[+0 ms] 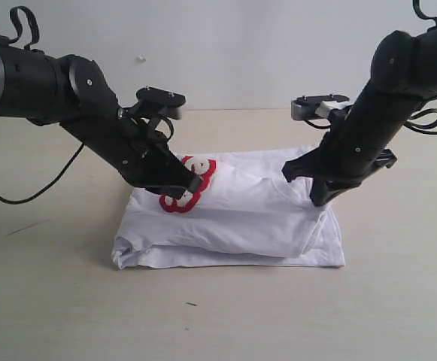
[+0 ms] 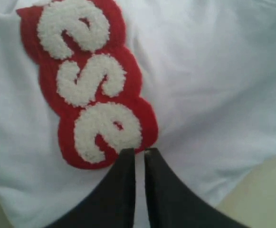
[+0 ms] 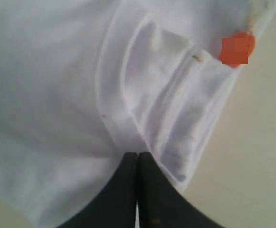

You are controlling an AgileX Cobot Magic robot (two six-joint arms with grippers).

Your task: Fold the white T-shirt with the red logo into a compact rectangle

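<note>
The white T-shirt (image 1: 241, 214) lies folded in a thick rectangle on the table, its top layer puffed up between the two arms. The red logo (image 1: 190, 186) shows on the left part, with fuzzy white letters (image 2: 92, 78) close under the left wrist camera. My left gripper (image 1: 193, 185) (image 2: 138, 151) hovers over the cloth right at the logo's end, with only a thin slit between its fingers. My right gripper (image 1: 317, 200) (image 3: 138, 154) is pressed shut at the ribbed collar (image 3: 128, 114), near the orange neck tag (image 3: 236, 49).
The beige tabletop (image 1: 60, 301) surrounds the shirt on all sides. A pale wall (image 1: 226, 45) stands behind the table. A black cable (image 1: 22, 192) hangs from the left arm over the table.
</note>
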